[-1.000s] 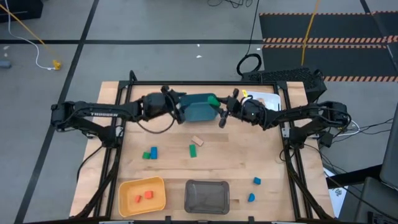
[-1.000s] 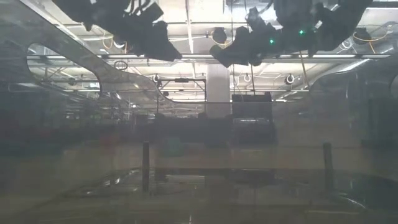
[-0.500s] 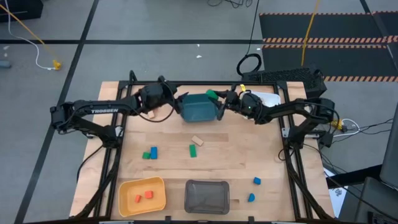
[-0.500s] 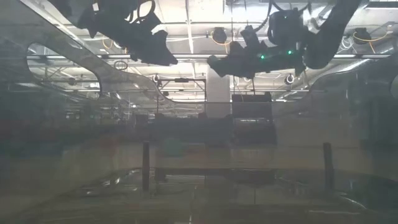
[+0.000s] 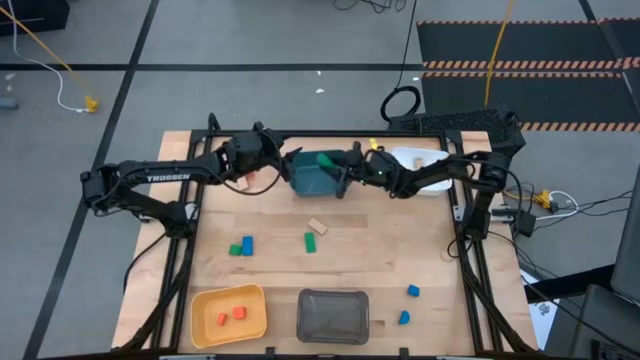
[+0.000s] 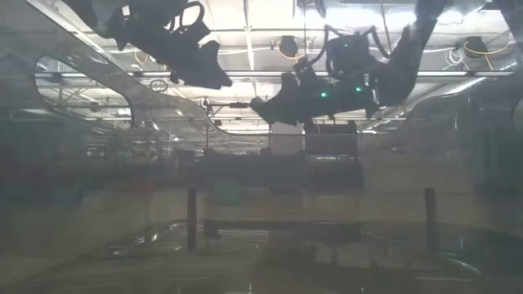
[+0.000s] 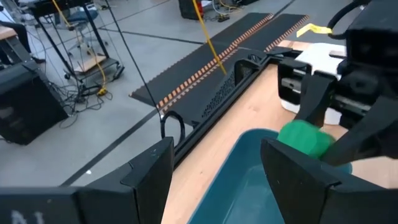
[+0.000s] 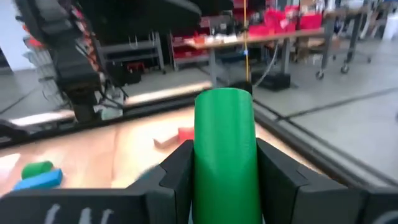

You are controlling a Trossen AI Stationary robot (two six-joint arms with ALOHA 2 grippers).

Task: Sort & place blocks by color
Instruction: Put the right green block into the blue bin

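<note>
A green cylinder block hangs over the teal bin, which stands on the table near the far edge. My right gripper is shut on this block and reaches in from the right. My left gripper is open at the bin's left end, and the bin's rim runs between its fingers; I see no touch. Loose blocks lie on the table: a tan one, a green one, a green and blue pair, and two blue ones at the near right. My right gripper pinches the green cylinder's curved sides between its two fingers. The fingers come level from the table's right. The block is lifted clear and hangs above the teal bin's opening.
A yellow bin with two red-orange blocks and a grey bin stand at the near edge. A white bin sits at the far right, behind my right arm. A red and a tan block lie by my left arm.
My right gripper has gone toward the table's left and down with the green block, from the teal bin's far right corner to over its inside, rolling a little. My left gripper has swung slightly toward the far edge, then kept still.
</note>
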